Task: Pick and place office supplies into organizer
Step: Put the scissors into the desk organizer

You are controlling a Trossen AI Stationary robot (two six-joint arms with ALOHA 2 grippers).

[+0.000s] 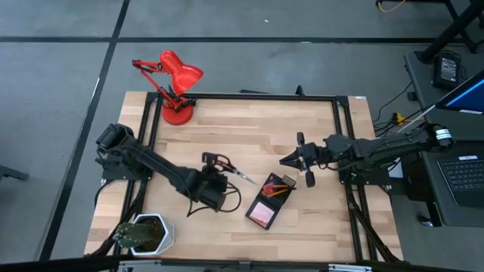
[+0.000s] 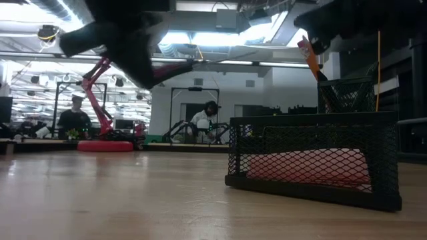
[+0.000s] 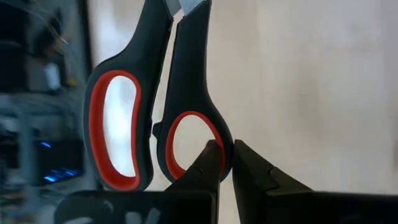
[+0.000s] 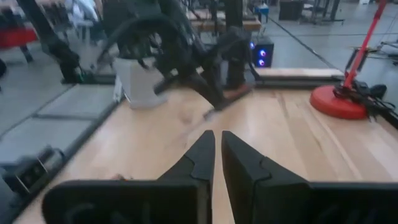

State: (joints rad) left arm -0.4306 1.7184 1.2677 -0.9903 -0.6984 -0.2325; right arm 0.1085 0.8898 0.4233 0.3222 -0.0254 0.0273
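The red-and-black scissors sit in my left gripper, left of the organizer, blades pointing toward it. The organizer is a black mesh tray on the table's near middle. It holds the pink sticky-note pad and orange pencils that stick up out of its cup. My right gripper is shut and empty, hovering just beyond the organizer's far side. Pens and eraser pieces do not show. My left gripper pinches the rim of the scissors' smaller handle loop between its two fingertips, at the loop's end away from the blades. The fingers lie roughly along the scissors. In the low view the scissors hang in the air, clear of the table.
A red desk lamp stands at the far left corner. A potted plant in a white pot sits at the near left corner. People sit in the room behind. Bare wood lies between lamp and organizer.
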